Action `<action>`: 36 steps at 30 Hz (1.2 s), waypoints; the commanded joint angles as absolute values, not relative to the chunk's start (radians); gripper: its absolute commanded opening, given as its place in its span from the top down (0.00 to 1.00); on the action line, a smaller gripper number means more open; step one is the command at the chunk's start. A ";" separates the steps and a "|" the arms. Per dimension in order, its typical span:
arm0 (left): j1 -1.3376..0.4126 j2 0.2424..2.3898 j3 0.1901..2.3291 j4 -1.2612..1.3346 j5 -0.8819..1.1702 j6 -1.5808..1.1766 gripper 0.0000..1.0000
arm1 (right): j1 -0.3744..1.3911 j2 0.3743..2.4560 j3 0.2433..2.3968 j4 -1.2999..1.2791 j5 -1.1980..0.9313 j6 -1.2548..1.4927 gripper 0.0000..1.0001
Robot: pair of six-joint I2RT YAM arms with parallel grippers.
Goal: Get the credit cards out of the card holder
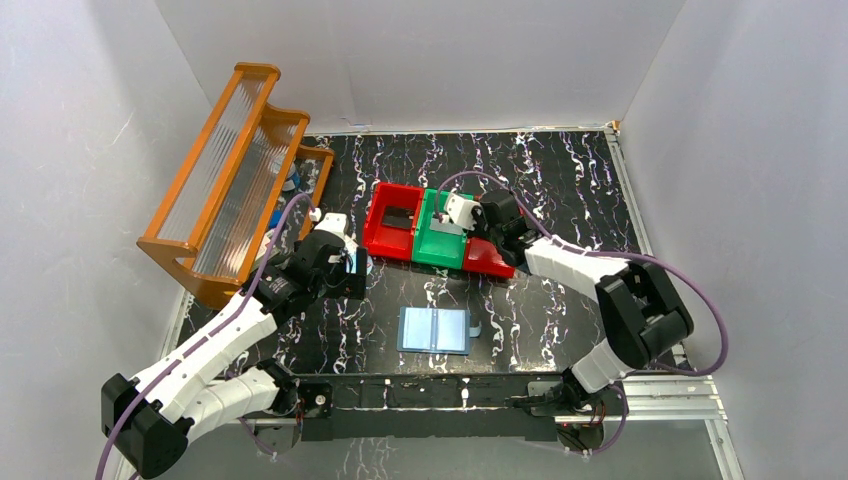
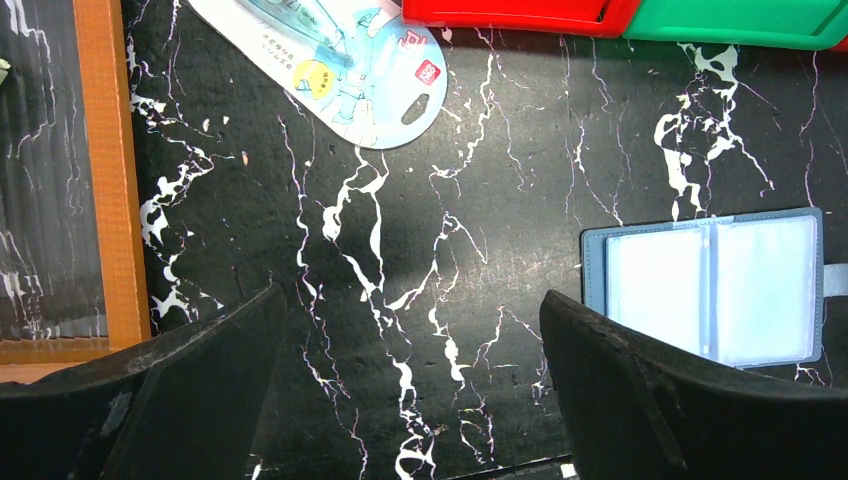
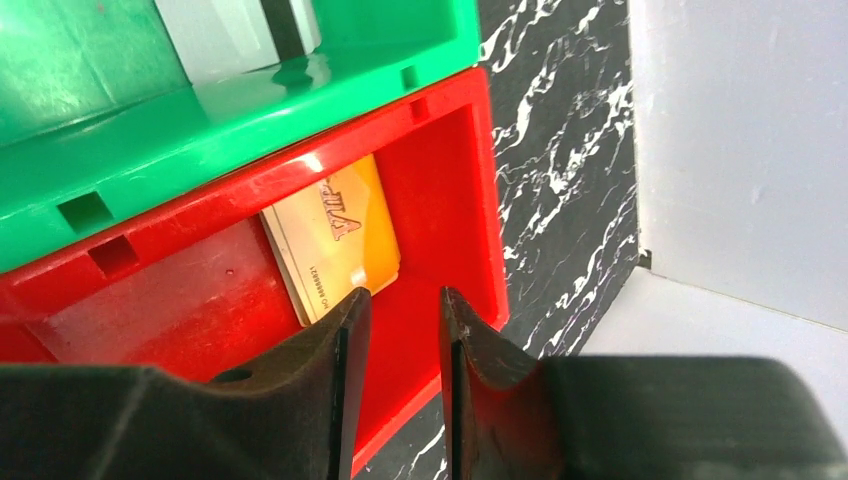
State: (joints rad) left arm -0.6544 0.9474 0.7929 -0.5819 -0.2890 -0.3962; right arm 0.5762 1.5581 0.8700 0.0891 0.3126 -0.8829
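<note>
The card holder (image 1: pixel 434 330) (image 2: pixel 715 285) lies open and flat on the black marbled table, its pale pockets showing no cards. A tan-orange credit card (image 3: pixel 335 235) leans in the right red bin (image 3: pixel 440 200) (image 1: pixel 490 258). My right gripper (image 3: pixel 405 293) (image 1: pixel 450 222) hovers just above it, open by a narrow gap with nothing between the fingers. A pale grey-white card (image 3: pixel 215 35) sits in the green bin (image 3: pixel 300 90) (image 1: pixel 440 240). A dark card (image 1: pixel 397 219) lies in the left red bin (image 1: pixel 380 230). My left gripper (image 2: pixel 412 295) (image 1: pixel 348 272) is wide open over bare table, left of the holder.
An orange rack (image 1: pixel 235 170) (image 2: pixel 100 170) stands at the left. A white-and-blue oval case (image 2: pixel 350 70) lies between it and the bins. White walls close in the table on three sides.
</note>
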 commanded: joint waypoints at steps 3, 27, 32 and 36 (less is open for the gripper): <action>-0.651 0.935 0.794 -0.593 -0.293 -0.388 0.02 | 0.572 1.420 0.838 0.137 0.241 -0.773 0.58; -0.650 0.777 0.786 -0.540 -0.452 -0.351 0.02 | 0.572 0.714 0.670 0.110 0.146 0.383 0.06; -0.640 0.816 0.910 -0.597 -0.535 -0.296 0.02 | 0.571 0.701 0.756 -0.103 0.156 0.375 0.04; -0.530 0.899 1.022 -0.612 -0.532 -0.278 0.02 | 0.571 0.765 0.875 -0.264 0.315 0.365 0.04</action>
